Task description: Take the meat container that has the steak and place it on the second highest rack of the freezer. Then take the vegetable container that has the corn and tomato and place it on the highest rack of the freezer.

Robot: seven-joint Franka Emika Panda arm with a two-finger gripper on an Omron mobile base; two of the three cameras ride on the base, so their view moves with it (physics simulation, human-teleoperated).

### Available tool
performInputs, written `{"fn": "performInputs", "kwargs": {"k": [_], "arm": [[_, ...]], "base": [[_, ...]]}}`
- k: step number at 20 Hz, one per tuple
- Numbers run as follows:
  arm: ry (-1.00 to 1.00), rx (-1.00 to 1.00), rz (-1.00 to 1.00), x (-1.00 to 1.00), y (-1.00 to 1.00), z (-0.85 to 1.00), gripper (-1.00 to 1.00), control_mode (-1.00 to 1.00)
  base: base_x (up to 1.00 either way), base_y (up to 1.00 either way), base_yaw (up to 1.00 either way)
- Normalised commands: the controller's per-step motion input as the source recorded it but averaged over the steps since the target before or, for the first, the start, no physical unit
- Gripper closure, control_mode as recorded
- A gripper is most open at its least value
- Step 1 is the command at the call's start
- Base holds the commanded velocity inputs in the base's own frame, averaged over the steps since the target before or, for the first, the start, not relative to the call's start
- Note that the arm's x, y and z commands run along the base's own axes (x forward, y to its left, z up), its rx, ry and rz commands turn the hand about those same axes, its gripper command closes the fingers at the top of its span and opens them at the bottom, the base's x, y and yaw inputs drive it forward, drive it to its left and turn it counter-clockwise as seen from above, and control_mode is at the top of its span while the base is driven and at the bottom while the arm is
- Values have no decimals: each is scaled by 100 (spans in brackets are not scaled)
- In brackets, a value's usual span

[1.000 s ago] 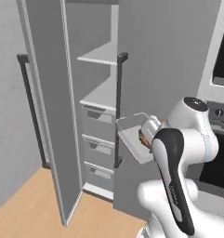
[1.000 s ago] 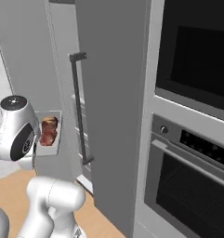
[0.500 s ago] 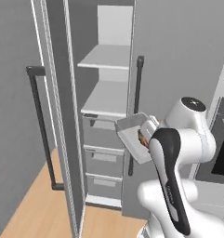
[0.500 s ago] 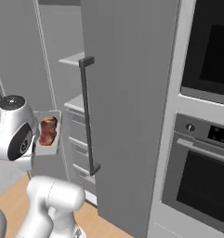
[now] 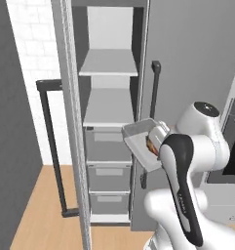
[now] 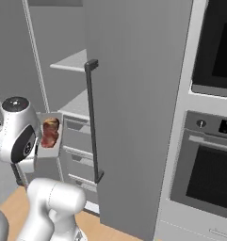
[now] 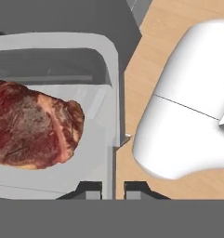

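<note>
Gripper [image 7: 113, 188] clamped on the rim of the meat container [image 7: 85, 56], jaws nearly together with the wall between them. Steak [image 7: 32, 124] lies in the container, at 9 o'clock from the fingertips in the hand view. Container held in the air in front of the open freezer [image 5: 109, 122], just at 4 o'clock of the second highest rack [image 5: 109, 108]; highest rack [image 5: 109, 63] above it. Drawers [image 5: 108, 171] below.
</note>
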Motion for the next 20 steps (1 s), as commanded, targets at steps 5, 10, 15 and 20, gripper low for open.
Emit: {"fn": "performInputs", "kwargs": {"k": [5, 10, 15, 20], "arm": [[0, 0, 0, 0, 0, 0, 100, 100], [0, 0, 0, 0, 0, 0, 100, 100], [0, 0, 0, 0, 0, 0, 100, 100], [0, 0, 0, 0, 0, 0, 100, 100]], "base": [[38, 39, -24], [37, -4, -16], [45, 4, -4], [31, 2, 1]]}}
